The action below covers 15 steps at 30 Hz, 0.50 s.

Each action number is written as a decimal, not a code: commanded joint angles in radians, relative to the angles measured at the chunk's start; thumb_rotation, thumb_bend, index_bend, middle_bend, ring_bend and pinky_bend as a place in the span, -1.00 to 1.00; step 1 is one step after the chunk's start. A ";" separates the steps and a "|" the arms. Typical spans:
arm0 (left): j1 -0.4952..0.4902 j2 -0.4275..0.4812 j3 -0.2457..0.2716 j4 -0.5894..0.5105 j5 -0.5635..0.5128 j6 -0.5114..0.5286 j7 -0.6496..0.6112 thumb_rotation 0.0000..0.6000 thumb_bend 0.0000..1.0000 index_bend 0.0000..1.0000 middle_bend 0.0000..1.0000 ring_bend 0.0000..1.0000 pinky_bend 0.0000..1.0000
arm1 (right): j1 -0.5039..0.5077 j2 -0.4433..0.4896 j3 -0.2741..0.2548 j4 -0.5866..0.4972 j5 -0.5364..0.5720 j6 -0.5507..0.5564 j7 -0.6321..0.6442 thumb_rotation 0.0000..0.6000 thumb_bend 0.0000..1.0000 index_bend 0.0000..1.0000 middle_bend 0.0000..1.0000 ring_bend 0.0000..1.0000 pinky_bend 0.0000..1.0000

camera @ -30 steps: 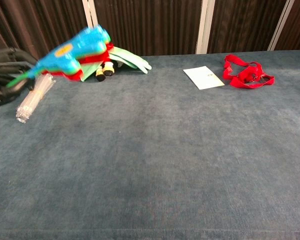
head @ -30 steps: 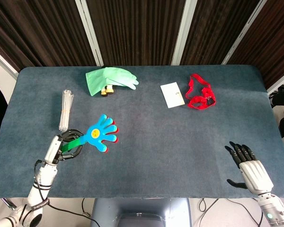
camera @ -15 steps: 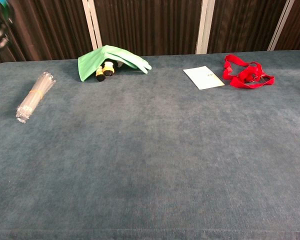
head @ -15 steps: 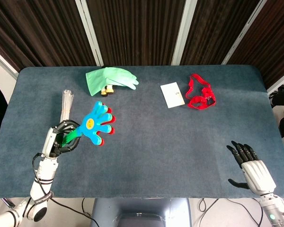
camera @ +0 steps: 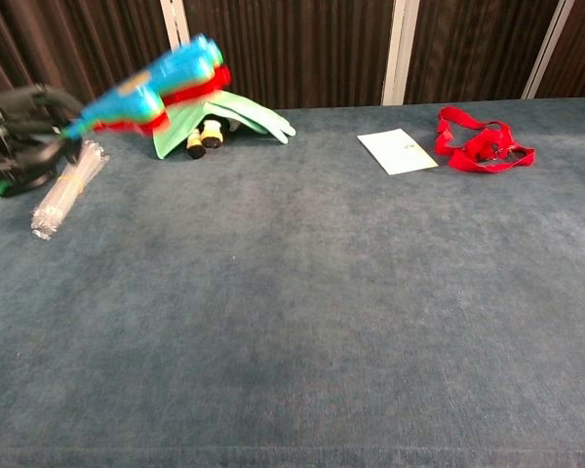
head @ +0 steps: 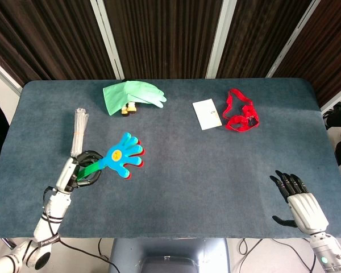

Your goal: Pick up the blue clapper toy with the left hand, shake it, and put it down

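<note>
The blue clapper toy is shaped like a hand, with red plates beneath and a green handle. My left hand grips that handle and holds the toy up off the table at the left side. In the chest view the blue clapper toy is motion-blurred, tilted up to the right, and my left hand shows at the left edge. My right hand hovers open near the table's front right corner, fingers spread, holding nothing.
A clear bundle of tubes lies just beyond my left hand. A green glove over small dark bottles sits at the back left. A white card and a red strap lie at the back right.
The clapper swung up and to the left half a second ago, then came down to the right again. My left hand moved with it. The right hand stayed put.
</note>
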 commanded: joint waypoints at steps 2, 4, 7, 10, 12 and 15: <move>-0.037 -0.138 0.043 0.183 0.028 -0.047 0.039 1.00 0.67 1.00 0.96 0.96 1.00 | -0.002 0.004 0.001 0.000 -0.003 0.007 0.007 1.00 -0.57 -1.00 -1.00 -1.00 -1.00; -0.045 -0.133 0.031 0.178 0.026 -0.035 0.042 1.00 0.67 1.00 0.96 0.96 1.00 | -0.002 0.005 0.002 0.001 -0.001 0.008 0.009 1.00 -0.57 -1.00 -1.00 -1.00 -1.00; -0.050 -0.131 0.034 0.174 0.018 -0.051 0.063 1.00 0.65 1.00 0.96 0.95 1.00 | -0.001 0.004 0.002 0.002 0.001 0.004 0.007 1.00 -0.58 -1.00 -1.00 -1.00 -1.00; -0.051 -0.162 0.051 0.219 0.009 -0.088 0.098 1.00 0.64 1.00 0.96 0.95 1.00 | 0.000 0.000 -0.002 0.001 -0.003 -0.001 0.000 1.00 -0.57 -1.00 -1.00 -1.00 -1.00; -0.051 -0.202 0.060 0.281 0.002 -0.111 0.119 1.00 0.62 1.00 0.95 0.94 1.00 | 0.001 -0.003 -0.005 0.001 -0.006 -0.003 -0.005 1.00 -0.57 -1.00 -1.00 -1.00 -1.00; -0.051 -0.267 0.059 0.388 -0.007 -0.114 0.148 1.00 0.48 1.00 0.91 0.86 1.00 | 0.002 -0.005 -0.007 0.001 -0.007 -0.007 -0.007 1.00 -0.57 -1.00 -1.00 -1.00 -1.00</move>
